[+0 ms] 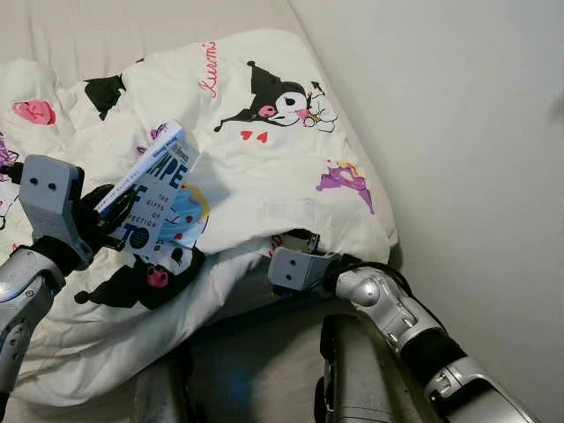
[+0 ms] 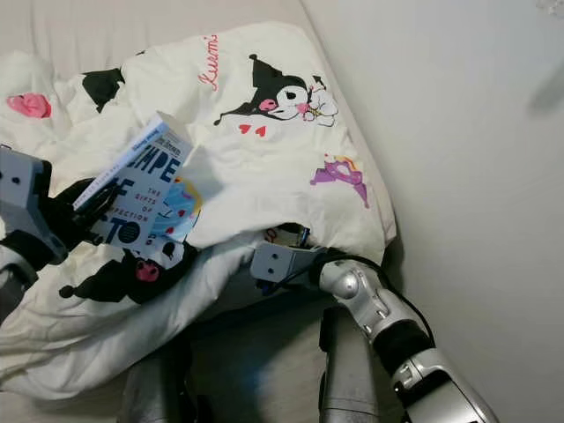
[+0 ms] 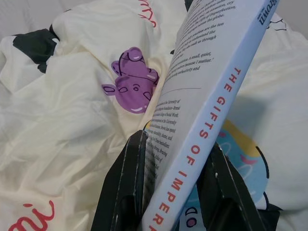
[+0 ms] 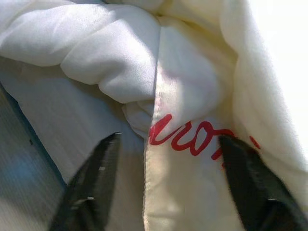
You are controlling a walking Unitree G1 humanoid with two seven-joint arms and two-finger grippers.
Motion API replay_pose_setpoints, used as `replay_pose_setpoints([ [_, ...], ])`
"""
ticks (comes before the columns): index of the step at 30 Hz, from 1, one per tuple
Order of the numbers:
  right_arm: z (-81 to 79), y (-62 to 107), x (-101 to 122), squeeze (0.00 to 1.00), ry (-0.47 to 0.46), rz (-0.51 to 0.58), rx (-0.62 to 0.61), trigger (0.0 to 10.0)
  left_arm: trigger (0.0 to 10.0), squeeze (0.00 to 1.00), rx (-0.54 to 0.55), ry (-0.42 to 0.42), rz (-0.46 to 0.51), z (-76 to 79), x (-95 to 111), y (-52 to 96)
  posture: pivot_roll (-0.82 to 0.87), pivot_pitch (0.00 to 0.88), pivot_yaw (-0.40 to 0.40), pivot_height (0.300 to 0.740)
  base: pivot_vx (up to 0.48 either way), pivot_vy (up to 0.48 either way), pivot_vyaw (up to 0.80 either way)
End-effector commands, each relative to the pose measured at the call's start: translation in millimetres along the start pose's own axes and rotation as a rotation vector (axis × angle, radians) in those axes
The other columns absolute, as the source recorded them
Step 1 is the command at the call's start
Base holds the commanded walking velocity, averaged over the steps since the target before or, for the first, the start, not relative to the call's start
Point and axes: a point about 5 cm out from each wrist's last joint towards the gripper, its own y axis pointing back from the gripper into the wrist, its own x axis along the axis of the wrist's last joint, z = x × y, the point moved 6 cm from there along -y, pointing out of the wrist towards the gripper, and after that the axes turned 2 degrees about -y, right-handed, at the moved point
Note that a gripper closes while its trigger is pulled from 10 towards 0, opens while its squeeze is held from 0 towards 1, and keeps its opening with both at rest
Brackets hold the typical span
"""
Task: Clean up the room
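Observation:
A cream duvet [image 1: 264,167] printed with black and purple cartoon figures lies crumpled over the bed. My left gripper [image 3: 175,144] is shut on a white and light-blue book [image 1: 160,187], gripping it near its lower end. The book is held tilted just above the duvet at the left, its spine reading "The Gifts of Imperfection" [image 3: 207,125]. My right gripper [image 4: 171,183] is open at the bed's near edge, below the duvet's hanging hem [image 1: 304,236]. Cream fabric with red lettering [image 4: 192,134] lies between its spread fingers [image 4: 91,183].
A plain white wall [image 1: 458,132] runs close along the bed's right side. Beige sheet [image 1: 106,31] shows past the duvet at the far end. My own legs [image 1: 352,379] stand against the bed's dark lower edge [image 1: 247,317].

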Motion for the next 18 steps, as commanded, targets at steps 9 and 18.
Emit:
replay_pose_setpoints([
  [9,-8.9,5.2,-2.7,0.0,-0.024,0.038,0.045,0.0,0.0,0.0,0.031,-0.01,0.056,-14.4,9.3,2.4,0.03,0.364,-0.054,0.546,0.0,0.0,0.0],
  [18,-6.7,6.9,-8.4,0.0,-0.018,0.027,0.056,0.0,0.0,0.0,0.033,-0.013,0.057,-15.8,6.8,2.3,0.03,0.368,-0.056,0.546,0.0,0.0,0.0],
])
